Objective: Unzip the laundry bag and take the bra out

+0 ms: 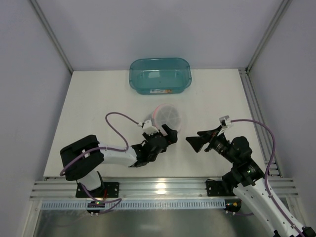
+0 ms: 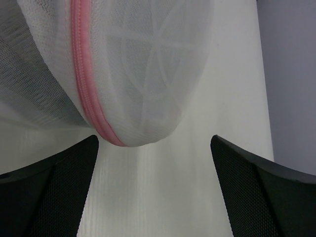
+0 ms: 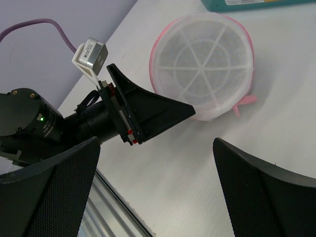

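The laundry bag [image 1: 169,117], a round white mesh pouch with a pink rim, lies on the white table just in front of the teal tub. My left gripper [image 1: 167,137] is open at its near edge, the bag's pink zip [image 2: 86,94] just beyond the fingertips and untouched. My right gripper [image 1: 195,138] is open and empty to the right, pointing at the left gripper [image 3: 148,111] and the bag [image 3: 202,64]. A pink zip tab [image 3: 244,102] sticks out at the bag's near right side. The zip looks closed. The bra is hidden; only grey shade shows through the mesh.
A teal translucent tub [image 1: 160,75] stands at the back of the table, empty as far as I see. Metal rails run along the right side [image 1: 256,118] and the near edge [image 1: 158,187]. A purple cable [image 1: 118,129] loops over the left arm.
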Controlling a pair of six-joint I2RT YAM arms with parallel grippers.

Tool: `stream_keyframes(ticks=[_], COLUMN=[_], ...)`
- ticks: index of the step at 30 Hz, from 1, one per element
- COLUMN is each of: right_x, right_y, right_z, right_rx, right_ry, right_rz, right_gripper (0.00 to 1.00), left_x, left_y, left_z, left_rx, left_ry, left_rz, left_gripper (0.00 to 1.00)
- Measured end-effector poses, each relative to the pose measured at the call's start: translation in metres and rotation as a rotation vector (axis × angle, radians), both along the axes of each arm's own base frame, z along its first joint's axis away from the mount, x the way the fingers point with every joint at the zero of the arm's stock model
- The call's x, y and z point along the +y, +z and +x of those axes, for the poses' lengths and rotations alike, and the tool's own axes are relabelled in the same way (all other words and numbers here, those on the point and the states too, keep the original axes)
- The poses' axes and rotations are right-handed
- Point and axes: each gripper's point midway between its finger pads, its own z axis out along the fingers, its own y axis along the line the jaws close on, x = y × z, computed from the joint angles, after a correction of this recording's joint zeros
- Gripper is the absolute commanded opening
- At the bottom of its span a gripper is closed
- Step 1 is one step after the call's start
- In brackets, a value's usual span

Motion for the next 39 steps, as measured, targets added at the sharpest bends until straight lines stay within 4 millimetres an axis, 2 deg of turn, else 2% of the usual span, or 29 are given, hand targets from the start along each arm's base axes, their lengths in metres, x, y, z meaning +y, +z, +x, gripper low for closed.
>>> stream_keyframes(ticks=[4, 5, 7, 8, 10, 11, 13, 18, 20, 22, 25, 28, 31, 34, 39], right_x=[0.000, -0.001, -0.001, -0.001, -0.002, -0.002, -0.003, -0.010, -0.015, -0.018, -0.020, -0.018, -0.012, -0.006, 0.007], right_y=[-0.003, -0.004, -0.006, -0.007, -0.008, -0.008, -0.011, -0.025, -0.038, -0.054, -0.070, -0.074, -0.072, -0.069, -0.062], right_z=[-0.001, -0.001, -0.001, -0.001, -0.001, -0.001, 0.000, 0.004, 0.007, 0.009, 0.008, 0.006, 0.002, -0.003, -0.009], right_rx=[0.010, 0.013, 0.019, 0.020, 0.021, 0.019, 0.021, 0.059, 0.102, 0.157, 0.219, 0.235, 0.226, 0.217, 0.199], right_ry=[0.000, 0.000, -0.001, -0.002, -0.006, -0.007, -0.012, -0.053, -0.078, -0.093, -0.093, -0.078, -0.038, 0.006, 0.085], right_rz=[-0.007, -0.009, -0.014, -0.016, -0.022, -0.025, -0.035, -0.081, -0.126, -0.173, -0.216, -0.225, -0.222, -0.212, -0.185], right_gripper=[0.99, 0.99, 0.99, 1.00, 1.00, 0.99, 0.99, 1.00, 0.99, 0.99, 1.00, 0.99, 0.99, 0.99, 0.96], left_x=[0.004, 0.004, 0.003, 0.001, -0.001, -0.002, -0.003, 0.003, 0.010, 0.016, 0.029, 0.047, 0.071, 0.084, 0.071], left_y=[-0.005, -0.005, -0.004, -0.002, -0.001, -0.001, -0.001, -0.001, 0.009, 0.030, 0.082, 0.128, 0.151, 0.149, 0.120], left_z=[0.006, 0.007, 0.010, 0.012, 0.014, 0.015, 0.015, 0.009, 0.003, -0.003, -0.010, -0.011, -0.003, -0.002, -0.021], left_rx=[-0.014, -0.021, -0.030, -0.036, -0.050, -0.055, -0.061, -0.061, -0.061, -0.069, -0.101, -0.121, -0.126, -0.090, 0.035], left_ry=[0.033, 0.039, 0.045, 0.048, 0.048, 0.048, 0.046, 0.023, 0.004, -0.014, -0.056, -0.113, -0.143, -0.183, -0.308], left_rz=[0.023, 0.024, 0.012, 0.002, -0.016, -0.026, -0.042, -0.055, -0.072, -0.113, -0.224, -0.335, -0.395, -0.394, -0.351], left_gripper=[0.72, 0.62, 0.48, 0.35, 0.23, 0.11, 0.00, 0.00, 0.00, 0.00, 0.00, 0.00, 0.00, 0.00, 0.00])
